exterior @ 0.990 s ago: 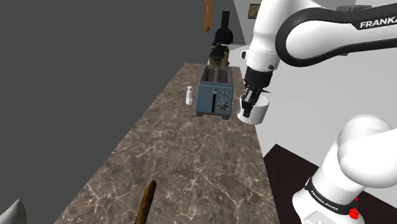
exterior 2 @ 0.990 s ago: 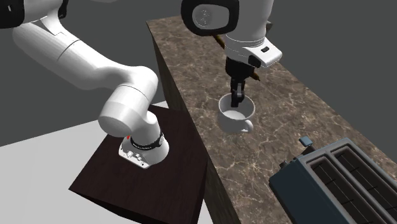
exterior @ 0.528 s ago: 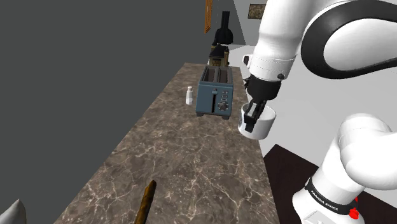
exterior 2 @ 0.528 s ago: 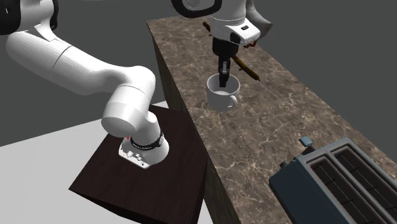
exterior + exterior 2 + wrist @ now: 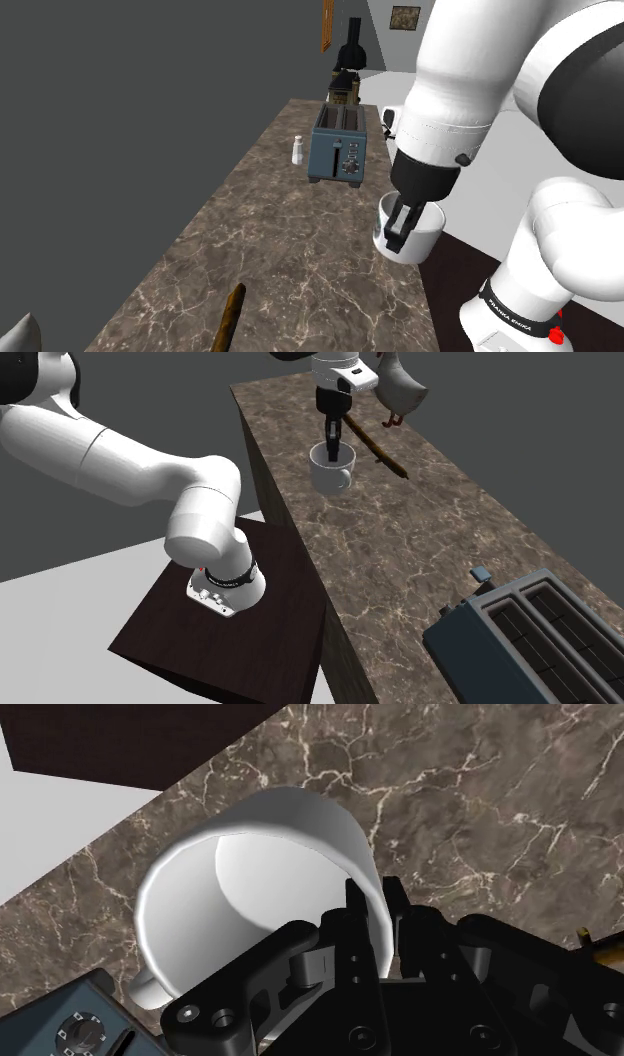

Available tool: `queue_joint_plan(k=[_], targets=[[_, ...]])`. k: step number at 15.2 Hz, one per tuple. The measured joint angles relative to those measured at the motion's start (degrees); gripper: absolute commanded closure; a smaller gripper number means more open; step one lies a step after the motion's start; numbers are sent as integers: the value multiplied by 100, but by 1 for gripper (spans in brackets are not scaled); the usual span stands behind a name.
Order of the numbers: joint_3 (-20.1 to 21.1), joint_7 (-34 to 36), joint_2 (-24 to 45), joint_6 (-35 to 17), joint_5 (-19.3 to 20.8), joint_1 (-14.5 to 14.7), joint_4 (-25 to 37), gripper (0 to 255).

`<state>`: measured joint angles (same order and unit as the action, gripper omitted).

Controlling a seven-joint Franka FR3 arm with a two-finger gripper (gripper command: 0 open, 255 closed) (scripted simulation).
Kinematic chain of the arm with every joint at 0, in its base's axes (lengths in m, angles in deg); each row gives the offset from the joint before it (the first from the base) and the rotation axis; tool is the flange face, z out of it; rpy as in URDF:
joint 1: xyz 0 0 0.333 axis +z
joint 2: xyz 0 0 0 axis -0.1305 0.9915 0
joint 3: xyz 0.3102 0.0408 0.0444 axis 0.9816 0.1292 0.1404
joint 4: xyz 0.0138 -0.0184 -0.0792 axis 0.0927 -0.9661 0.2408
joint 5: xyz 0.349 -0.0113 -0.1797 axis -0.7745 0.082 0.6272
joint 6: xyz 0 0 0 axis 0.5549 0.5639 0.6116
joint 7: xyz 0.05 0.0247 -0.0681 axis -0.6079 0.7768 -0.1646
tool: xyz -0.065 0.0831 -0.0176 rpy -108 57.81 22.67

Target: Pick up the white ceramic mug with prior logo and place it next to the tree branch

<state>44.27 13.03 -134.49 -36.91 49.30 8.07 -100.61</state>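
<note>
Across the shoulder view, the tree branch [image 5: 228, 318] is lying at the near left of the brown marbled counter [image 5: 270, 240]. Far back, a small white shaker [image 5: 297, 150] is standing just beside a blue-grey toaster [image 5: 338, 148]. Right of those, my gripper [image 5: 396, 236] is pinching the wall of the white mug [image 5: 418, 238], one finger inside and one outside. I am holding the mug upright in the air over the counter's edge nearest my stand [image 5: 270, 582], apart from the branch. In the second exterior view, the mug's handle is pointing toward the toaster, and a pale bird figure [image 5: 400, 387] is standing beyond the branch.
</note>
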Motion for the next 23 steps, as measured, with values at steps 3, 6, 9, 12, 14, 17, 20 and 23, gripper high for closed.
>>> queue_joint_plan(k=[3,6,9,12,14,17,20,23], targets=[[425,452,145,54,-249,111,290,255],[827,849,353,45,-438,139,593,255],[1265,1279,541,33,-627,162,897,255],[1696,1692,786,35,-741,90,1295,255],[1919,1873,901,-10,-797,45,1438,255],[2112,1930,964,-234,-888,28,1314,255],[2231,1929,983,-440,-969,38,1142,255],[2398,1933,1063,-680,-1038,-4,1006,255]])
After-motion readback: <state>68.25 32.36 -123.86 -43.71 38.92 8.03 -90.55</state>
